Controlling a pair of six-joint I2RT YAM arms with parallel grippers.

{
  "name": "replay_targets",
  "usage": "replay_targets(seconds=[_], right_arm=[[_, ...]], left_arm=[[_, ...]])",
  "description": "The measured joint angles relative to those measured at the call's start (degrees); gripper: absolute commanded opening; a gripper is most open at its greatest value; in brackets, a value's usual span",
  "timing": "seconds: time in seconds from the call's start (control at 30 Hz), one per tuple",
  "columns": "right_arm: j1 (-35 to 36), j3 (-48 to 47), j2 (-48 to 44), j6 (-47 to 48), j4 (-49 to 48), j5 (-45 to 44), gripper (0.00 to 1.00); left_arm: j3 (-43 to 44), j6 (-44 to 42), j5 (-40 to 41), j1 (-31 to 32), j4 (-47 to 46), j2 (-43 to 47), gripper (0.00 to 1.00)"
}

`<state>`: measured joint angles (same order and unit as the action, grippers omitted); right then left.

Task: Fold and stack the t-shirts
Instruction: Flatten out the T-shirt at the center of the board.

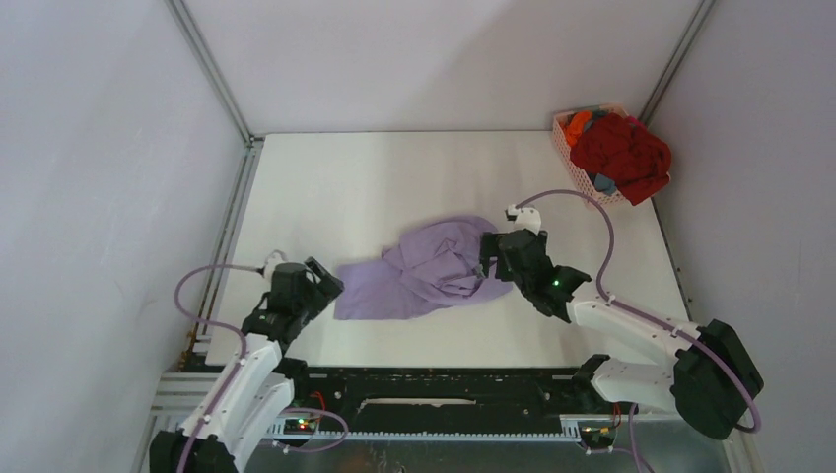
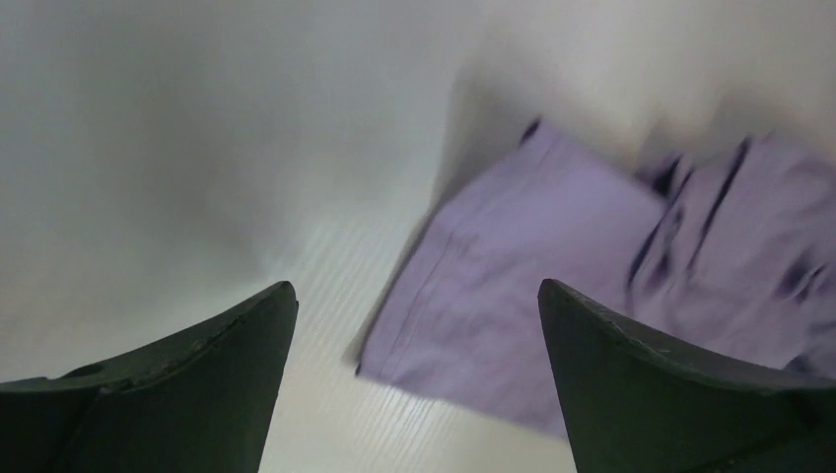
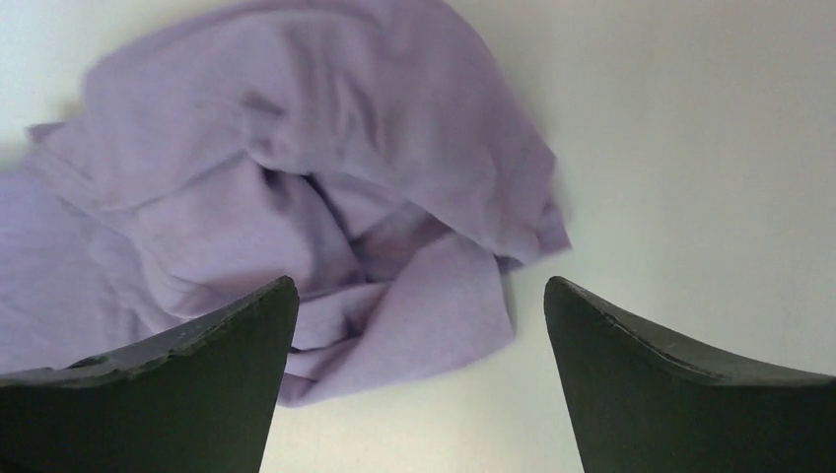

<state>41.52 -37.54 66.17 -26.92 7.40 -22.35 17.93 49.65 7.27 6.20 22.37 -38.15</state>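
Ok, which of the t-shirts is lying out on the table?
The lavender t-shirt, crumpled in the middle of the table. The dark red shirt and orange shirt are heaped in the pink basket at the far right corner.

Lavender t-shirt: soft matt cloth, rumpled and creased, with a stitched hem. The table is smooth and white, with a faint sheen. The left end effector and right end effector look like matt black plastic. The pink basket is plastic lattice, and the dark red t-shirt is matt cloth.
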Motion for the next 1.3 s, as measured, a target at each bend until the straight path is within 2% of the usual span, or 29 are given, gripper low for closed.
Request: replay_targets(seconds=[0.07, 0.23, 0.43, 0.67, 0.7, 0.77, 0.8, 1.0, 1.1, 1.17, 1.2, 1.23, 1.3], right_arm=[[-0.1, 1.0, 0.5, -3.3, 1.6, -1.8, 0.96], [-1.5, 4.9, 0.3, -9.7, 4.5, -5.0, 0.95], [-2.8, 7.1, -2.6, -11.0, 3.5, -4.6, 0.95], [-3.4, 7.6, -3.1, -9.6, 0.2, -3.1, 0.94], [-3.6, 7.6, -2.8, -9.7, 0.2, -3.0, 0.94], [-4.3, 7.6, -1.8, -10.1, 0.2, -2.6, 0.94], [-4.5, 7.7, -1.3, -10.3, 0.2, -2.3, 0.93], [-5.6, 7.8, 1.7, -11.8, -0.6, 0.0, 0.85], [-6.2, 7.8, 3.5, -12.7, -2.3, 1.9, 0.74], [-6.5, 7.8, 5.5, -13.4, -4.3, 3.5, 0.61], [-6.6, 7.8, 6.7, -13.7, -5.3, 4.2, 0.51], [-6.7, 7.8, 7.7, -13.9, -6.1, 4.7, 0.36], [-6.9, 7.8, 10.2, -15.3, -8.1, 6.1, 0.13]], left_arm=[[-1.1, -0.2, 0.0, 4.3, 1.3, -1.7, 1.00], [-2.0, -0.6, -0.2, 8.3, -2.0, -5.7, 0.91], [-0.2, -1.6, 0.1, 12.5, -9.6, -15.3, 0.69], [5.6, -2.7, 3.1, 21.1, -11.5, -26.8, 0.45], [6.1, -2.7, 3.7, 22.1, -11.6, -28.0, 0.39], [6.9, -3.2, 4.5, 23.3, -12.4, -30.1, 0.07], [7.1, -3.1, 4.5, 23.5, -13.0, -30.7, 0.01], [6.8, -4.3, 3.5, 23.8, -16.8, -32.0, 0.00], [5.0, -4.7, 3.5, 23.9, -16.3, -28.8, 0.00], [3.3, -5.0, 3.5, 23.9, -15.5, -25.1, 0.00], [2.3, -5.2, 3.6, 23.9, -15.1, -22.5, 0.00], [1.6, -5.2, 3.7, 24.0, -14.8, -20.2, 0.00], [0.3, -5.3, 3.8, 24.0, -14.6, -15.5, 0.00]])
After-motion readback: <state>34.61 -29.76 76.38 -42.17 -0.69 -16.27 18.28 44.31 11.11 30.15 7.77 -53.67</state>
